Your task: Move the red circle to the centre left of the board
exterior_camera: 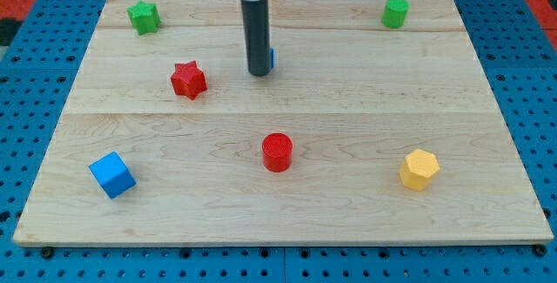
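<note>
The red circle point(277, 152) is a short red cylinder standing a little below the middle of the wooden board point(348, 100). My tip point(258, 74) is the lower end of the dark rod, which comes down from the view's top. The tip rests above the red circle, well apart from it. A blue block point(271, 57) is mostly hidden behind the rod, with only a sliver showing at its right side. The red star point(188, 80) lies to the left of my tip.
A green star point(143, 16) sits at the top left and a green cylinder point(395, 12) at the top right. A blue cube point(112, 175) lies at the bottom left. A yellow hexagon point(419, 169) lies at the bottom right.
</note>
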{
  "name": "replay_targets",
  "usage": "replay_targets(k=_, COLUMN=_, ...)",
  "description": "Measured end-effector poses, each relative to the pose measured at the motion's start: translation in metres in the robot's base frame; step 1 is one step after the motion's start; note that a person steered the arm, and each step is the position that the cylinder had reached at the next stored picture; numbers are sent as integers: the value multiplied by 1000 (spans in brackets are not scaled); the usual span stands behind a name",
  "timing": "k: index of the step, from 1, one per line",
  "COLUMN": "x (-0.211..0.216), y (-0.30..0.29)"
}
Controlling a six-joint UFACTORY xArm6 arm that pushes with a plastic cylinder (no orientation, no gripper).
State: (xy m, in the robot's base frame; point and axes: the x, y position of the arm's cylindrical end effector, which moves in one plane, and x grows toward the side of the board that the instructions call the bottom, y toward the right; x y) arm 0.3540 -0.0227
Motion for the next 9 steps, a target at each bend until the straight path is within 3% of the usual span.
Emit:
replay_targets(k=2, x=-75, y=4)
replay_targets(k=3, x=-72, y=15)
replay_targets(k=4, x=-40, y=53)
replay_targets(k=5, x=-82, y=89)
replay_targets(k=7, x=-91, y=123)
replay_targets(k=9, x=-98, y=121)
